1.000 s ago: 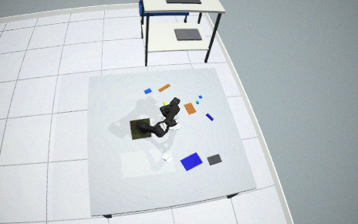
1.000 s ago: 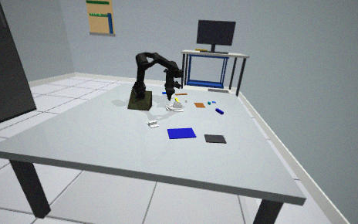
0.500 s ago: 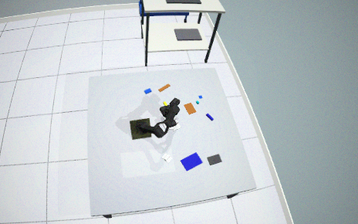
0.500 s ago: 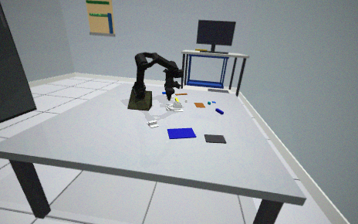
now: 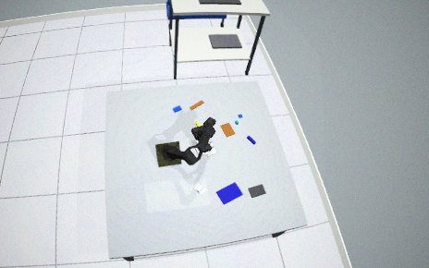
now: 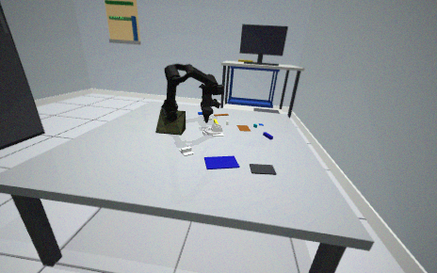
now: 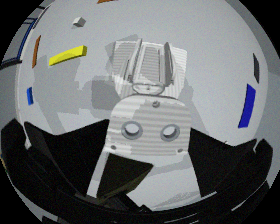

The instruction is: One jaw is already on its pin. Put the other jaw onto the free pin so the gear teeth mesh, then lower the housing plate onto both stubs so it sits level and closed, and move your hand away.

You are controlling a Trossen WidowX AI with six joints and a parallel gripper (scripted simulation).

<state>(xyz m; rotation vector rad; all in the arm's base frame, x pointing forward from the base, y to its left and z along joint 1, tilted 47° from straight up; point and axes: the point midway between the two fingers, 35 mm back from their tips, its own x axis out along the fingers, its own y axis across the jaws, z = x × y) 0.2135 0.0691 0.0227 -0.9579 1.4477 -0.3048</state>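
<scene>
The housing plate point(image 7: 148, 112), pale with two round holes, is between the black fingers of my gripper point(image 7: 148, 127) point(image 6: 206, 120), which is shut on it. Just beyond the plate in the wrist view is the white base assembly point(image 7: 180, 57) point(image 6: 216, 134), with two upright jaw-like parts, the left one point(image 7: 133, 62) and the right one point(image 7: 168, 65), standing roughly parallel. Pins, stubs and gear teeth are too small to make out. Whether the plate touches the assembly cannot be told. In the top view the arm mostly hides the assembly.
A small white stepped piece point(image 5: 200, 188) point(image 6: 186, 151) lies nearer the front. A yellow block point(image 7: 68, 55) and a white cube point(image 7: 78, 22) lie beyond the assembly. A blue sheet point(image 5: 229, 193) point(image 6: 221, 162), a dark sheet point(image 5: 256, 190) and an orange sheet point(image 5: 227, 129) lie to the right.
</scene>
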